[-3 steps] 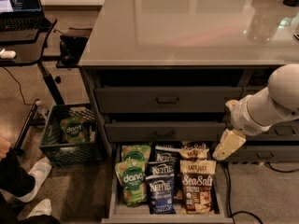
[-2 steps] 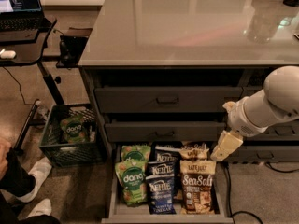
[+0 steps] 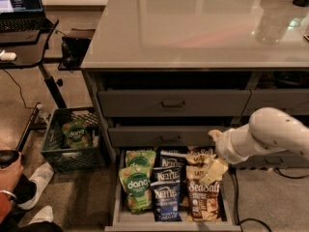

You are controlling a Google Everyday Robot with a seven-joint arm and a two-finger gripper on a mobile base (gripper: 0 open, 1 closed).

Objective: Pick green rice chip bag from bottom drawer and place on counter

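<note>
The bottom drawer (image 3: 117,197) is pulled open at the foot of the cabinet. Two green rice chip bags lie in its left part, one in front (image 3: 136,190) and one behind it (image 3: 141,157). Blue Kettle bags (image 3: 166,199) fill the middle and a brown Sea Salt bag (image 3: 203,197) lies at the right. My gripper (image 3: 213,170) hangs from the white arm (image 3: 265,134) over the drawer's right side, above the brown bags, well right of the green bags. The glossy counter (image 3: 193,28) spans the top.
Two closed grey drawers with dark handles (image 3: 173,103) sit above the open one. A green crate (image 3: 58,153) on the floor at left holds another green bag (image 3: 76,133). A black desk with a laptop (image 3: 19,4) stands at the far left. A person's shoes (image 3: 36,178) are at bottom left. A cable (image 3: 236,197) runs along the floor at right.
My arm has moved down and a little left, bringing the gripper from beside the drawer's right edge to over the brown bags. The bags have not moved.
</note>
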